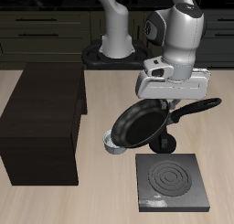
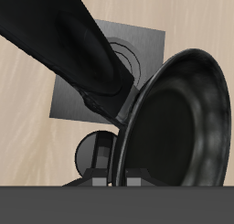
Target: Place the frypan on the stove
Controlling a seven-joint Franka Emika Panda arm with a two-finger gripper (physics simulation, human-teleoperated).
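The pincer [image 1: 168,111] is clamped on the rim of the round shallow black frypan [image 1: 141,125], holding it tilted in the air above the flat dark grey square stove [image 1: 171,181] on the surface [image 1: 110,205].

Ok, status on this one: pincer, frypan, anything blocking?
Pincer shut on frypan, pan tilted, off the table. Stove nearer the front edge, burner bare. Small grey bowl behind and left of the stove.
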